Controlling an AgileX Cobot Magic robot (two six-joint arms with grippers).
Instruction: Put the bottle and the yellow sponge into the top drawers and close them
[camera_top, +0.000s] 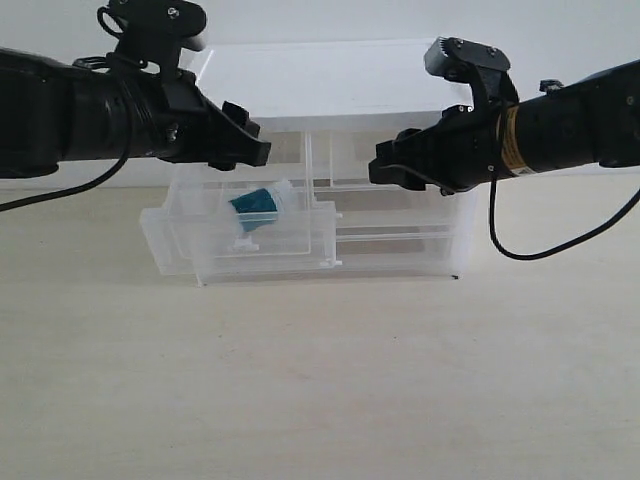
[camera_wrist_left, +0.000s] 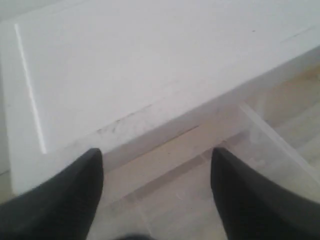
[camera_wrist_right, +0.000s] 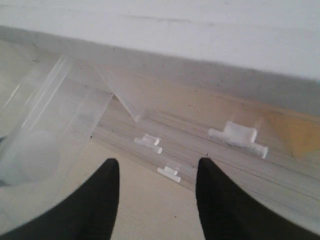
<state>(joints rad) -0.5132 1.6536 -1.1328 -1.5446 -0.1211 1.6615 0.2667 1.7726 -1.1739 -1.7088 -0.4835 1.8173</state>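
My left pincer hangs in front of the cabinet, level with its white top, fingers spread wide with nothing between them. I judge it sits high so it clears the left top drawer, which is pulled well out from the cabinet front. The bottle lies tilted on its side inside that drawer, so this half of the loading looks done and only the push shut remains. My right pincer is less open but just as empty, facing the cabinet's other half. It points at the right top drawer, close to its small white tab handle, which I take as the spot to press. Behind that drawer's translucent front I make out an orange-yellow blur, most likely the yellow sponge. I cannot tell whether that drawer is fully flush with the cabinet. Open fingers suit pushing, since no grip is needed.
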